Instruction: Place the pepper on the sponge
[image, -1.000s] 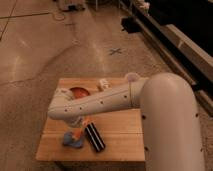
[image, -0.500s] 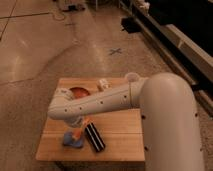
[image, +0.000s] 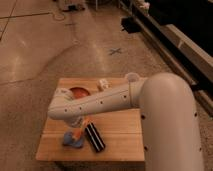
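Observation:
My white arm reaches from the right across the wooden table. Under the arm's left end, my gripper points downward. It is shut on the pepper, a slim orange piece that slants down and to the left. The pepper's lower tip is right over the sponge or touching it; I cannot tell which. The sponge is a small light-blue pad lying near the table's front left.
A black ridged block lies just right of the sponge. An orange-red bowl sits at the back, partly behind the arm. A small white object and a white cup stand along the back edge. Bare floor surrounds the table.
The arm has hardly moved. The pepper stays in the gripper at the same spot over the sponge.

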